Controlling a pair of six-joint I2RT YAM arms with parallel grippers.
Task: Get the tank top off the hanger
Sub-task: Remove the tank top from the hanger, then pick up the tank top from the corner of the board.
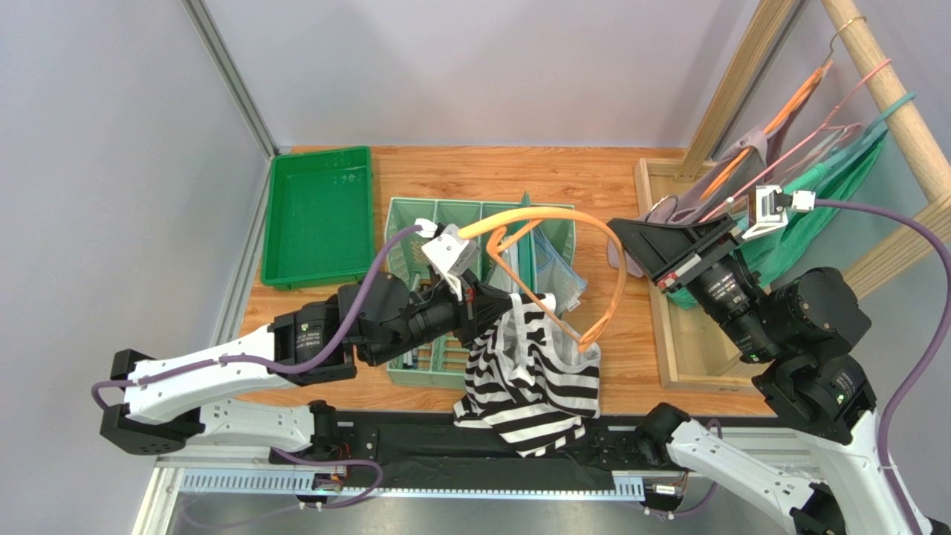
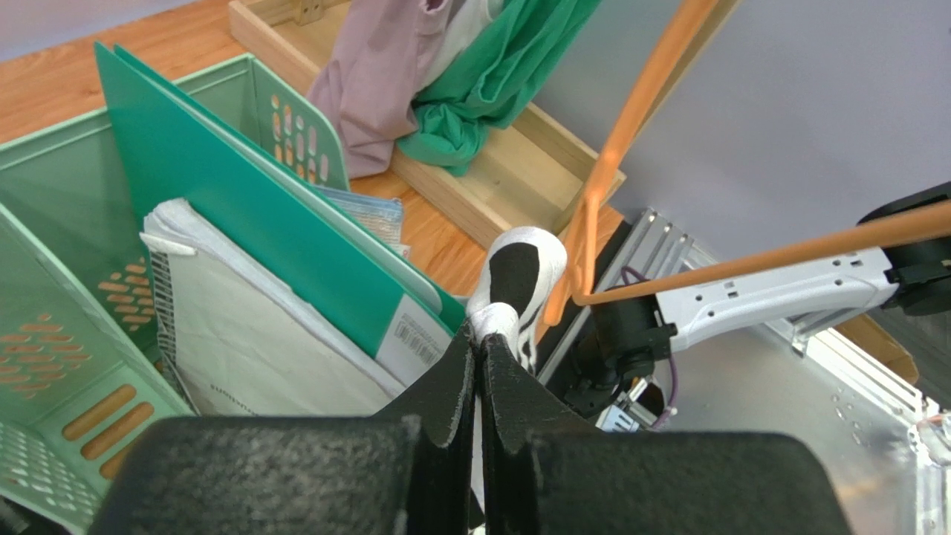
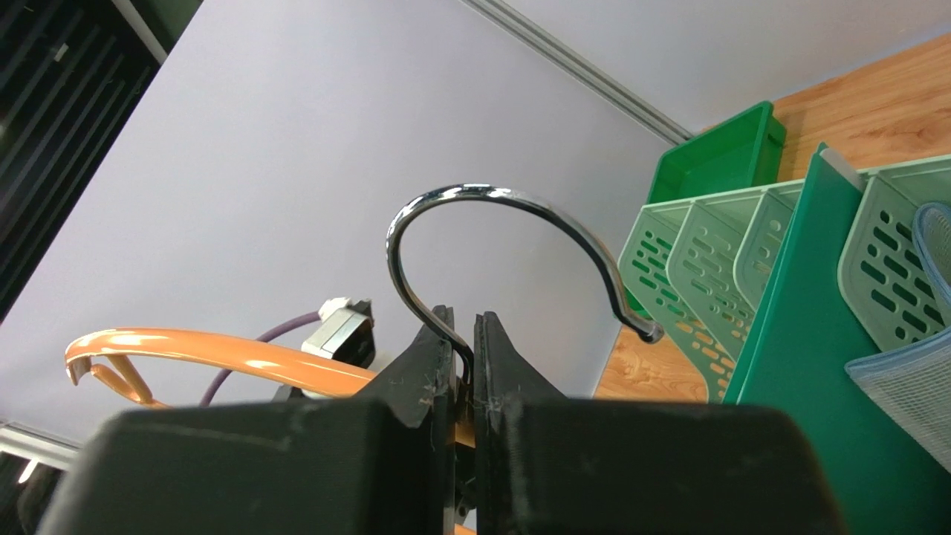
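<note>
The black-and-white striped tank top [image 1: 531, 381] hangs from the lower arm of an orange hanger [image 1: 580, 229] held over the middle of the table, and most of it droops below the hanger. My left gripper [image 1: 491, 303] is shut on the tank top's white strap [image 2: 498, 322], fingertips [image 2: 458, 357] pressed together next to the hanger [image 2: 625, 145]. My right gripper [image 1: 617, 236] is shut on the hanger's chrome hook [image 3: 502, 201] at its stem, where the jaws [image 3: 467, 329] meet. An orange arm of the hanger [image 3: 223, 351] runs off to the left in the right wrist view.
A pale green file organizer [image 1: 447, 217] with folders stands under the hanger. A dark green tray [image 1: 318, 217] lies at the back left. At the right a wooden rack [image 1: 893, 100] carries more hangers and green and mauve clothes [image 1: 820, 184] over a wooden base [image 1: 681, 357].
</note>
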